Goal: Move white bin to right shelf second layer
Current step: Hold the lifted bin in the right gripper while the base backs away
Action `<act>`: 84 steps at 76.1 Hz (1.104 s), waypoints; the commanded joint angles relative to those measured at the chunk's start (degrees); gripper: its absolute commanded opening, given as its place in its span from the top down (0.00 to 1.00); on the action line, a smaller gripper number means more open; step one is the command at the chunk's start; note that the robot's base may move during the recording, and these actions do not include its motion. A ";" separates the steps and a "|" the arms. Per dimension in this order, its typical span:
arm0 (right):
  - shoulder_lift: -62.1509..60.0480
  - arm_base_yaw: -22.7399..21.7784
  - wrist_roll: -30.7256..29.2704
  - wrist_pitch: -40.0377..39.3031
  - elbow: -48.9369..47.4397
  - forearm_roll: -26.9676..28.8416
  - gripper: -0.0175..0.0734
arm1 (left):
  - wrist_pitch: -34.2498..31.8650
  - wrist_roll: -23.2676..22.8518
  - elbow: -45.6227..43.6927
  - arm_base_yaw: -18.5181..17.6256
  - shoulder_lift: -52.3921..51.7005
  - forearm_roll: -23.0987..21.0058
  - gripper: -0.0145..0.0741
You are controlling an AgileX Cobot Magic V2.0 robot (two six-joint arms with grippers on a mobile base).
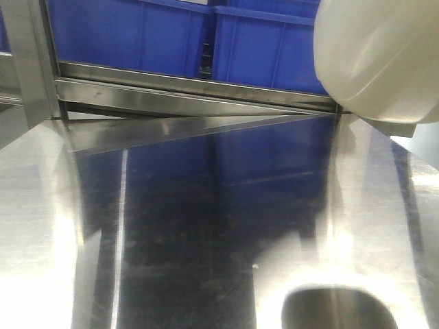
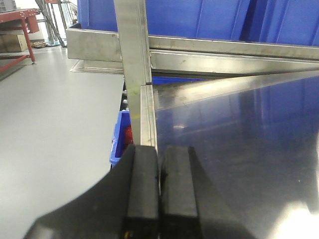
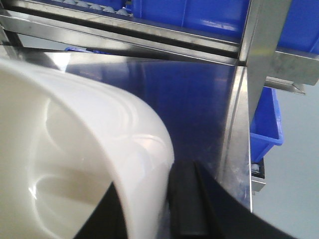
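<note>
The white bin (image 1: 377, 55) hangs in the air at the top right of the front view, above the table's far right corner. In the right wrist view its glossy wall (image 3: 75, 149) fills the left half. My right gripper (image 3: 149, 179) is shut on that wall, with one finger inside the bin and the other finger (image 3: 185, 199) outside. Behind the table runs a steel shelf layer with a flat front rail (image 1: 192, 92), and small rollers (image 3: 97, 6) show on it. My left gripper (image 2: 159, 149) is shut on nothing, low over the table's left edge.
The mirror-like steel table (image 1: 206, 226) fills the foreground. Blue crates (image 1: 137, 34) (image 1: 267, 48) stand on the shelf layer. Steel uprights (image 2: 132, 50) (image 3: 261, 40) rise at the table's far corners. Lower blue crates (image 2: 118, 142) (image 3: 266, 124) sit beside the table's edges.
</note>
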 commanded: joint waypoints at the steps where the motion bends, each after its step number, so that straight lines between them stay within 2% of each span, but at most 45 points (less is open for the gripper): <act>1: -0.57 -0.41 0.01 -6.04 -1.75 -0.64 0.75 | -5.01 -0.30 2.11 -0.33 -0.80 0.00 0.74; 84: -0.38 -0.41 0.01 -5.77 -1.75 -0.64 0.75 | -5.01 -0.30 2.11 -0.33 -0.80 0.00 0.74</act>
